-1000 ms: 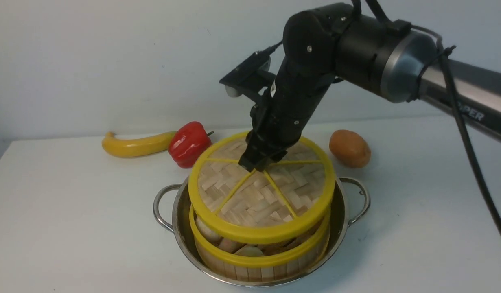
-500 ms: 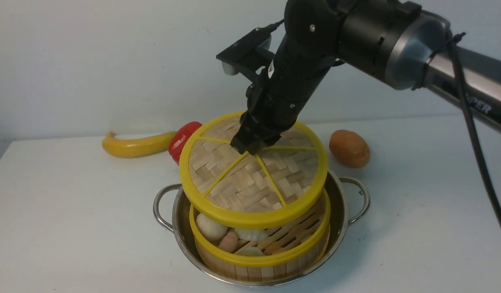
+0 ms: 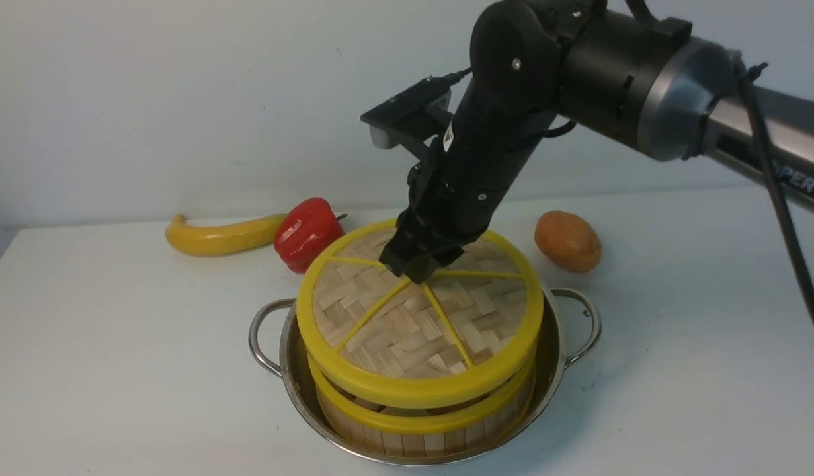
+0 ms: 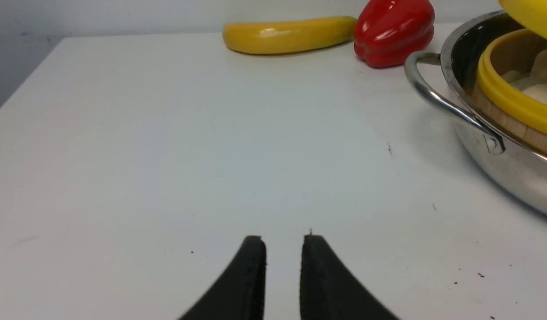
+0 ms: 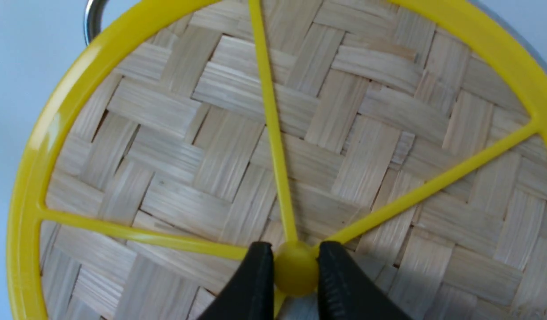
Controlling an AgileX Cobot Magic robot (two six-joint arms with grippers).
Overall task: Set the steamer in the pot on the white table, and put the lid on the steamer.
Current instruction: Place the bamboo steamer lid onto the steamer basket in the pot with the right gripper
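Note:
The steamer [image 3: 433, 423] stands inside the steel pot [image 3: 560, 350] on the white table [image 3: 116, 370]. My right gripper [image 3: 414, 266] is shut on the centre knob [image 5: 295, 269] of the woven lid [image 3: 407, 330]. The lid lies slightly tilted just over the steamer's yellow rim and hides the buns in the front view; I cannot tell whether it rests there. The left wrist view shows the pot [image 4: 482, 151], the steamer rim [image 4: 506, 100], a bun [image 4: 542, 93] and the lid's edge [image 4: 529, 13]. My left gripper [image 4: 283, 242] is empty, its jaws nearly together, low over the table left of the pot.
A yellow banana [image 3: 215, 237] and a red pepper [image 3: 307, 233] lie behind the pot to the left. A brown potato [image 3: 568, 240] lies behind it to the right. The pot's wire handles [image 3: 260, 337] stick out on both sides.
Half a second ago the right gripper held the lid higher and further left, with buns showing beneath. It has since come down and right, over the steamer.

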